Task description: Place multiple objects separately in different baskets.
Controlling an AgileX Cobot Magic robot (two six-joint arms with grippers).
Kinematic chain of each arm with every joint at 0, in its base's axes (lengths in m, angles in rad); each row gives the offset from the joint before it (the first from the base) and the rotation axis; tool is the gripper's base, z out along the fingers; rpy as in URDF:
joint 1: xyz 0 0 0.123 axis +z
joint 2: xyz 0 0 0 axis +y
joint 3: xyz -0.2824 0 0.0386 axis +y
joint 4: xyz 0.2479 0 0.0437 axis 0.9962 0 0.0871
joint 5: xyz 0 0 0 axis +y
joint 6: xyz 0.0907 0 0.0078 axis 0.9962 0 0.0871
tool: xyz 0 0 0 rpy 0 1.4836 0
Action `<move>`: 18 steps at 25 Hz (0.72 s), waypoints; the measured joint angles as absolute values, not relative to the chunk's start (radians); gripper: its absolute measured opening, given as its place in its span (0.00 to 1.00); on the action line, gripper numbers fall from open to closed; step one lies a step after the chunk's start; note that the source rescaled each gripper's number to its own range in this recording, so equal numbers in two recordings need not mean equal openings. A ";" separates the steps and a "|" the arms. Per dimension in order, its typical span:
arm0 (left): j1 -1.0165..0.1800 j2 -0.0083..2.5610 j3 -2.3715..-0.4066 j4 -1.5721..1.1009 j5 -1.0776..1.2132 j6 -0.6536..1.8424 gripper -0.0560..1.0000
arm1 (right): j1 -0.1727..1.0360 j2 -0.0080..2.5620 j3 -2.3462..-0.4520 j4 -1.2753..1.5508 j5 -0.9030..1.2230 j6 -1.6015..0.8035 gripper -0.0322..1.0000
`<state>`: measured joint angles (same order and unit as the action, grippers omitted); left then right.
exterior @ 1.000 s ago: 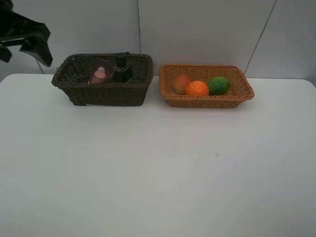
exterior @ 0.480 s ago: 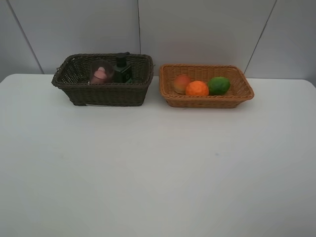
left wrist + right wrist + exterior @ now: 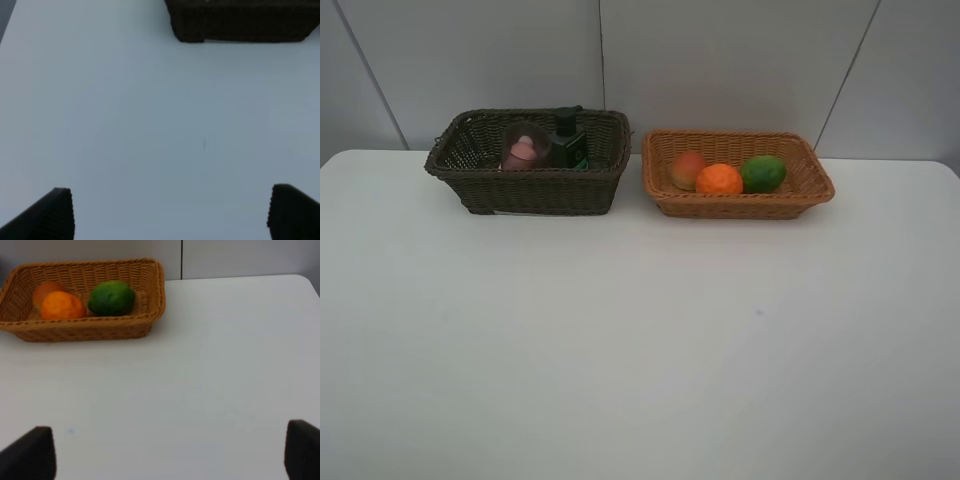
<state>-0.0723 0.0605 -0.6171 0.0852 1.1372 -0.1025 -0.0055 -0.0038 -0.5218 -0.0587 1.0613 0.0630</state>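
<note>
Both hands, left hand (image 3: 170,212) and right hand (image 3: 170,452), are held spread and empty above the surface (image 3: 640,330). Pink bottle (image 3: 523,152), dark green bottle (image 3: 568,140) and cup (image 3: 527,145) are seen in the dark basket (image 3: 530,185); peach (image 3: 687,168), mandarin (image 3: 719,179) and lime (image 3: 763,173) in the tan basket (image 3: 740,205).

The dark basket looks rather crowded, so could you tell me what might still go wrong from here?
1. In the dark basket, the green bottle stands upright against the cup and pink bottle; a nudge might topple it.
2. The lime sits near the tan basket's low rim and might roll out if bumped.
</note>
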 joint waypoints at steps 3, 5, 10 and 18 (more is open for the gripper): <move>-0.072 0.001 -0.558 0.075 1.076 -0.037 1.00 | -0.006 -0.004 -0.522 -0.059 1.061 0.063 0.97; -0.072 -0.006 -0.521 0.073 1.062 -0.025 1.00 | -0.006 -0.004 -0.522 -0.059 1.061 0.063 0.97; -0.072 -0.006 -0.506 0.061 1.062 -0.018 1.00 | -0.006 -0.004 -0.522 -0.059 1.061 0.063 0.97; -0.072 -0.006 -0.506 0.000 1.062 -0.015 1.00 | -0.006 -0.004 -0.522 -0.059 1.061 0.063 0.97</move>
<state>-0.0723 -0.0059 -0.5057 0.0000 1.0615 -0.0152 -0.0055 -0.0038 -0.5218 -0.0587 1.0613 0.0630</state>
